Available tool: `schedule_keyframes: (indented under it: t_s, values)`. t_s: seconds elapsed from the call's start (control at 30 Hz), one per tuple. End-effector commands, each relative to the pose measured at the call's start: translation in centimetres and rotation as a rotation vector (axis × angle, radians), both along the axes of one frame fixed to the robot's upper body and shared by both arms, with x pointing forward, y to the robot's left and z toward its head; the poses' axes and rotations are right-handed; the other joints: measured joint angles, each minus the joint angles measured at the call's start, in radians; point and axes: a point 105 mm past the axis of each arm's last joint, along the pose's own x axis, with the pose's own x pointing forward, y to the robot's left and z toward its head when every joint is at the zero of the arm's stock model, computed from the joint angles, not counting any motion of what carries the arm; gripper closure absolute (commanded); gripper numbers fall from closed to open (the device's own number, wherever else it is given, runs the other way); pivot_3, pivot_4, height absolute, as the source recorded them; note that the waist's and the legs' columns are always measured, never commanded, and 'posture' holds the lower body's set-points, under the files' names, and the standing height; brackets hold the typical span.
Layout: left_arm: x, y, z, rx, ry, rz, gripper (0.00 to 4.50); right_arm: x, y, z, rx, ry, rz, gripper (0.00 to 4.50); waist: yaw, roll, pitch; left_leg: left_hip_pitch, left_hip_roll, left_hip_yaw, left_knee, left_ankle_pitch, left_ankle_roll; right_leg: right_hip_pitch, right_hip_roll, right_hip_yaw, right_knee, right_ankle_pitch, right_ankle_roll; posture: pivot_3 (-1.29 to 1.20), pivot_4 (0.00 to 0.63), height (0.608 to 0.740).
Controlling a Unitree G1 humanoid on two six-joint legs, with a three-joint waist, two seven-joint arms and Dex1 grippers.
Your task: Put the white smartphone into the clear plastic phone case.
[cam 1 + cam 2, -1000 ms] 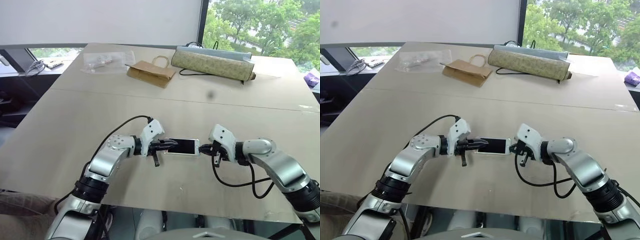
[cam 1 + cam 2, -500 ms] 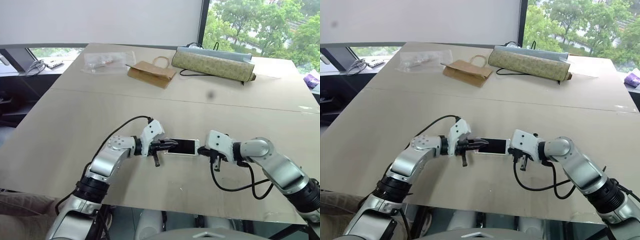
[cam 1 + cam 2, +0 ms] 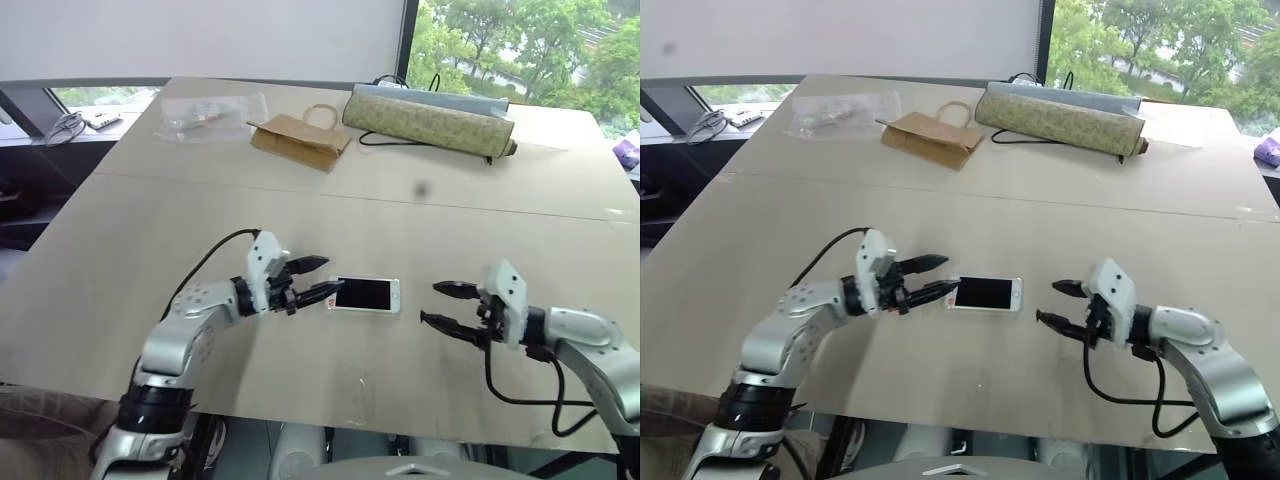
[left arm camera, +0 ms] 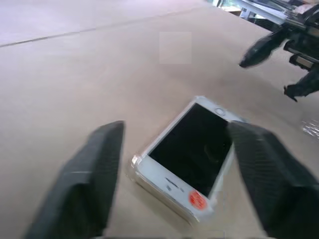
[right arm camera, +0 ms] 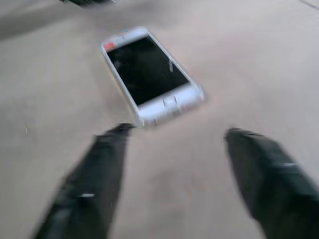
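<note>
The white smartphone (image 3: 365,295) lies flat on the table, screen up, between my two grippers. In the left wrist view a thin transparent rim, the clear plastic phone case (image 4: 135,164), hugs the phone's edges, with a red sticker at the phone's near end. My left gripper (image 3: 330,275) is open just left of the phone, its tips near that end but apart from it. My right gripper (image 3: 429,303) is open a short way right of the phone, holding nothing.
At the far side of the table (image 3: 120,260) lie a brown paper bag (image 3: 300,145), a long patterned roll (image 3: 430,120) and a crinkled clear bag (image 3: 210,115). A faint clear plastic scrap (image 3: 352,385) lies near the table's front edge.
Both grippers were shut on the phone's ends; they have opened and drawn back, left one leftward, right one rightward. The phone now rests on the table.
</note>
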Motion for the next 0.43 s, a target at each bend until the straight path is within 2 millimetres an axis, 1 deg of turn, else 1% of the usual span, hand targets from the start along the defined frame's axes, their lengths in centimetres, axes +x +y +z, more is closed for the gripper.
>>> schedule_keyframes:
  t_s: [0.03, 0.13, 0.23, 0.3, 0.43]
  values:
    - [-1.4, 1.5, 1.5, -0.003, -0.017, 0.017, 0.03, -0.8, -1.8, 1.6, -0.026, -0.099, -0.058, 0.01, 0.002, 0.000, 0.000, 0.000, 0.000, 0.000, 0.000, 0.000, 0.001, 0.000, 0.000, 0.000, 0.000, 0.000, 0.000, 0.00, 0.150, 0.740]
    - [-2.3, 3.3, 1.0, 0.049, 0.000, 0.087, 0.03, -1.8, -3.3, 2.1, -0.007, -0.101, -0.143, 0.01, 0.003, 0.000, 0.001, 0.001, 0.000, 0.000, 0.000, -0.002, 0.004, 0.001, 0.000, 0.000, 0.000, 0.000, 0.000, 0.00, 0.150, 0.740]
    - [-3.0, 4.5, 0.7, 0.066, 0.017, 0.131, 0.03, -2.6, -4.0, 2.4, 0.000, -0.098, -0.185, 0.01, 0.003, 0.000, 0.001, 0.002, 0.001, 0.000, 0.001, -0.002, 0.004, 0.002, -0.001, 0.001, 0.000, 0.000, 0.000, 0.00, 0.150, 0.740]
    - [-3.3, 5.5, 0.6, 0.068, 0.027, 0.173, 0.03, -3.3, -4.4, 2.4, -0.003, -0.088, -0.207, 0.01, 0.003, 0.000, 0.001, 0.002, 0.001, 0.000, 0.002, -0.002, 0.004, 0.002, -0.001, 0.000, 0.001, -0.002, -0.003, 0.00, 0.150, 0.740]
    - [-3.4, 6.1, 0.7, 0.056, 0.031, 0.193, 0.03, -3.7, -4.6, 2.3, -0.004, -0.090, -0.234, 0.01, 0.003, 0.000, 0.001, 0.003, 0.001, -0.001, 0.002, -0.002, 0.004, 0.002, -0.001, 0.000, 0.001, -0.002, -0.004, 0.00, 0.150, 0.740]
